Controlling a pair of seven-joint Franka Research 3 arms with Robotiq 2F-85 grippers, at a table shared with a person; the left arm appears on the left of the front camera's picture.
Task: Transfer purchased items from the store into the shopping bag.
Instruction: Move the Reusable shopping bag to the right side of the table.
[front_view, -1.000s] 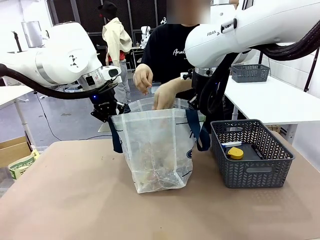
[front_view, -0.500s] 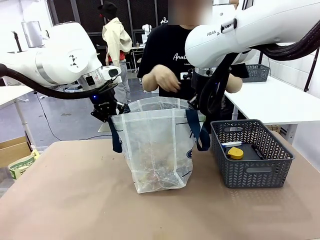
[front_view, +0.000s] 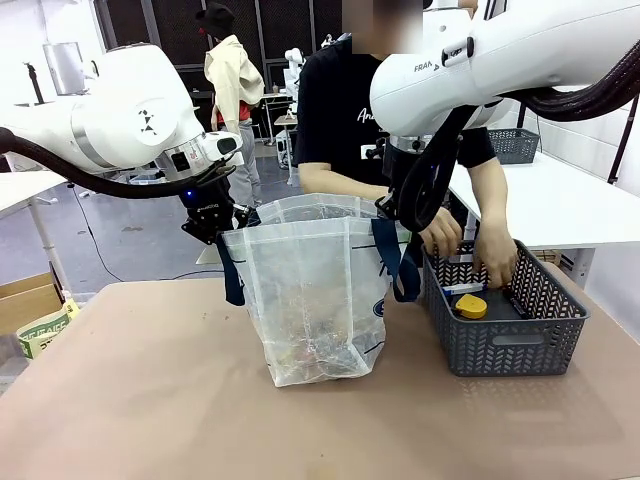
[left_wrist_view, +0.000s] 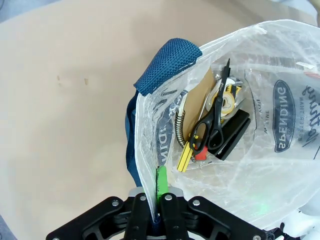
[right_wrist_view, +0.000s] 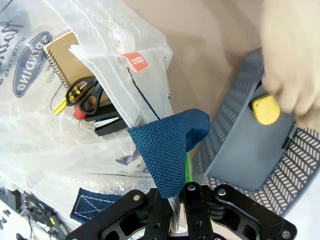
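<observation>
The translucent shopping bag (front_view: 310, 300) stands open mid-table, held between my two grippers. My left gripper (front_view: 215, 228) is shut on its left rim (left_wrist_view: 150, 165) by the navy handle (left_wrist_view: 167, 65). My right gripper (front_view: 400, 215) is shut on the right navy strap (right_wrist_view: 170, 150). Inside the bag lie the scissors (left_wrist_view: 210, 130) and a brown spiral pad (left_wrist_view: 200, 95), among other small goods. The dark grey lattice basket (front_view: 505, 345) sits to the right and holds a round yellow object (front_view: 471, 306) and a small white stick (front_view: 462, 289). Both hands (front_view: 495, 260) of the person reach into the basket.
The person stands at the far side, behind the bag and basket. A second grey basket (front_view: 500, 145) rests on a white table at the back right. A cardboard box (front_view: 25, 300) sits off the table's left edge. Bare tabletop (front_view: 150, 400) lies in front.
The person's hands left the bag's mouth, drew back, and now reach into the basket on the right. Both grippers and the bag have stayed still.
</observation>
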